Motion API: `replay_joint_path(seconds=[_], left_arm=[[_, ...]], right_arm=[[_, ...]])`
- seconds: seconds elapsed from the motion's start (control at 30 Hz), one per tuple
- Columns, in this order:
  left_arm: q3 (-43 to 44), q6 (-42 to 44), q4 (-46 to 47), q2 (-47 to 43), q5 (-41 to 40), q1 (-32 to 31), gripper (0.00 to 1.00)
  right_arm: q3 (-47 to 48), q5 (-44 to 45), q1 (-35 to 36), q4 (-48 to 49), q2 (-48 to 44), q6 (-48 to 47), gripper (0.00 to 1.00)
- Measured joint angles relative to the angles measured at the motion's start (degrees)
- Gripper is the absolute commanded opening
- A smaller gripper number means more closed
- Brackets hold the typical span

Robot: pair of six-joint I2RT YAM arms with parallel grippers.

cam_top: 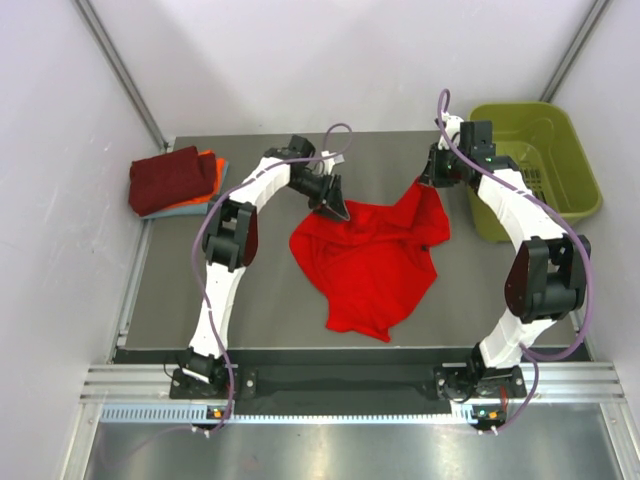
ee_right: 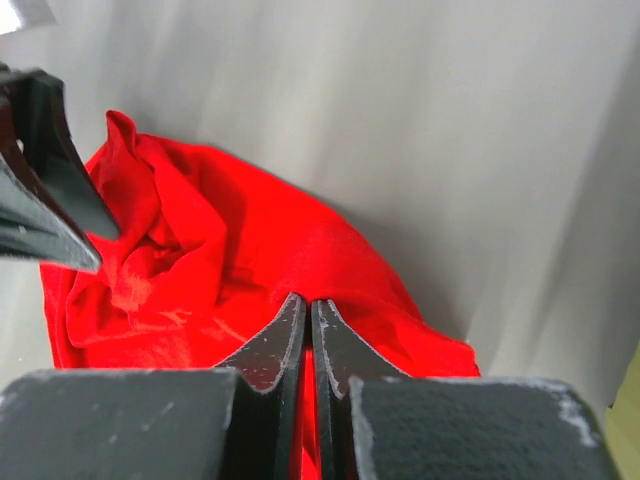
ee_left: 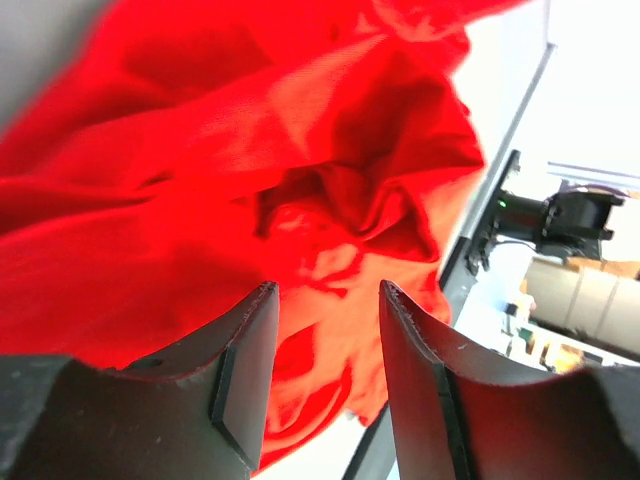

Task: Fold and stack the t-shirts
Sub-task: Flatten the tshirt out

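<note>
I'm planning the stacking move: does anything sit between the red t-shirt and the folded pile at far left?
Only the left arm crosses that gap; the table between red t-shirt and folded pile shows nothing else.

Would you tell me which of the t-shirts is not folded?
The red shirt, lying crumpled on the table; the maroon, orange and grey-blue ones sit folded in a stack at its far-left corner.
</note>
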Motion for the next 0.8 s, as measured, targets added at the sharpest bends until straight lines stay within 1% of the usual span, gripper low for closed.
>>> replay_joint_path(seconds=[0.17, 0.4, 0.63, 0.7, 0.73, 0.77, 0.8], left_arm=[[-0.7, -1.1, 0.5, 0.0, 1.9, -1.8, 0.49], [-0.7, -1.7, 1.8, 0.2, 3.4, -2.4, 0.49], [0.5, -3.3, 3.8, 3.5, 5.2, -4.0, 0.47], [0.7, -3.8, 4.0, 4.2, 5.3, -4.4, 0.39], [0.7, -4.0, 4.1, 4.6, 5.4, -4.6, 0.34], [0.7, -4.1, 4.2, 4.8, 5.6, -4.7, 0.21], [0.7, -4.4, 4.2, 4.9, 5.7, -4.8, 0.14]], right_arm=[[0.0, 0.0, 0.0, 0.0, 0.0, 0.0, 0.0], [0.0, 0.0, 0.0, 0.0, 0.0, 0.0, 0.0], [0.0, 0.0, 0.0, 0.0, 0.0, 0.0, 0.0], [0.0, 0.1, 0.0, 0.0, 0.0, 0.0, 0.0], [0.0, 0.1, 0.0, 0.0, 0.0, 0.0, 0.0], [0.0, 0.2, 0.0, 0.0, 0.0, 0.0, 0.0], [0.0, 0.2, 0.0, 0.0, 0.0, 0.0, 0.0]])
